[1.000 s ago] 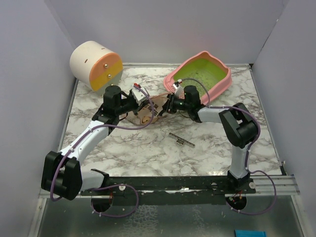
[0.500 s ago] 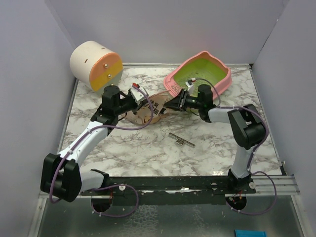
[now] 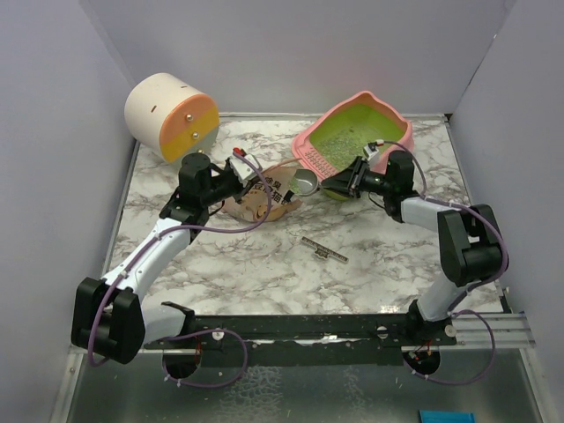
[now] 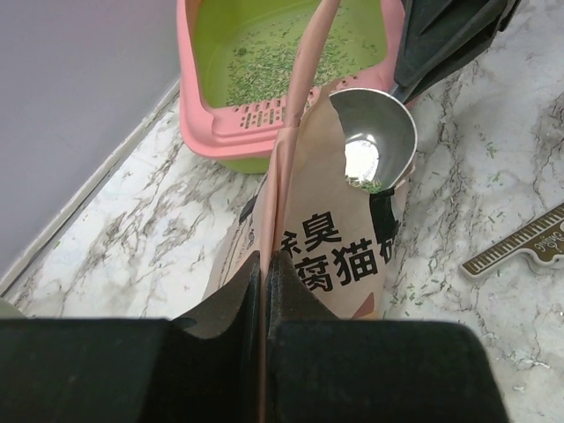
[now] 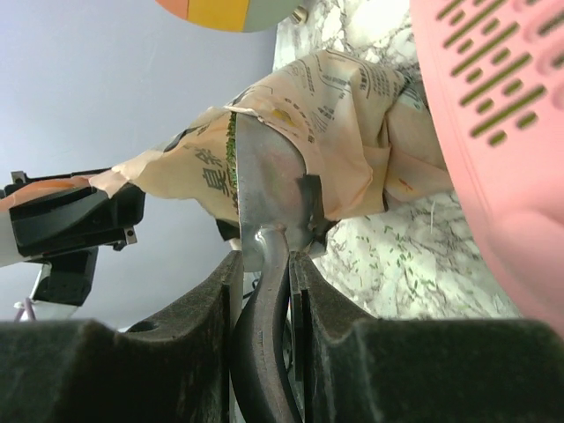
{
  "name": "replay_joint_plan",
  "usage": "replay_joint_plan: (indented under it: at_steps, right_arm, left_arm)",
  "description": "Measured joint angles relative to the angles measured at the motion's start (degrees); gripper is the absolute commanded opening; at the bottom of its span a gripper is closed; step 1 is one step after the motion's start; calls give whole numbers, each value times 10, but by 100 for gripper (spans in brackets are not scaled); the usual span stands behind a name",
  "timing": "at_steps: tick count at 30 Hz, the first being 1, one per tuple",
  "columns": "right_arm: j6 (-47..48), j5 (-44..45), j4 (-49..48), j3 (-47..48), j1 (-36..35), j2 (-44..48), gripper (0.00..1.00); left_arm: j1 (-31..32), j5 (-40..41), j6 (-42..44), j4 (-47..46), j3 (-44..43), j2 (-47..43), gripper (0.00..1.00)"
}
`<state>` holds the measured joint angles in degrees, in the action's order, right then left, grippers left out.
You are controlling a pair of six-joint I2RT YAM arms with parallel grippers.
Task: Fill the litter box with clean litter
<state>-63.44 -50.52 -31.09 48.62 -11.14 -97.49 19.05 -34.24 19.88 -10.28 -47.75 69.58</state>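
1. Pinching the bag's (image 4: 326, 256) rim, the left jaws are clamped tight, probably to hold its mouth up and steady.
2. Right jaws grip the scoop (image 4: 370, 132) handle, its bowl holding some litter, just beside the box (image 4: 198, 106).
3. Some litter (image 4: 264, 75) thinly covers the box floor.

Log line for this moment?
left hand: shut on bag | right hand: shut on scoop, with litter in it, at bag | litter box: some litter inside

We are seeing the left arm (image 3: 150, 251) and right arm (image 3: 421, 210) showing white links, bulky black joints, looping purple cables (image 3: 207, 386) and matte black fingers (image 4: 231, 308).
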Motion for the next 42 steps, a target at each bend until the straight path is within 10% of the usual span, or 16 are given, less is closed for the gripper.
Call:
replay_joint_plan:
  at_steps: [42]
  right_arm:
    - [-112,-37,-19,-7,243,118,1]
  left_arm:
    - [-2,9,-14,-12,4,-2,0]
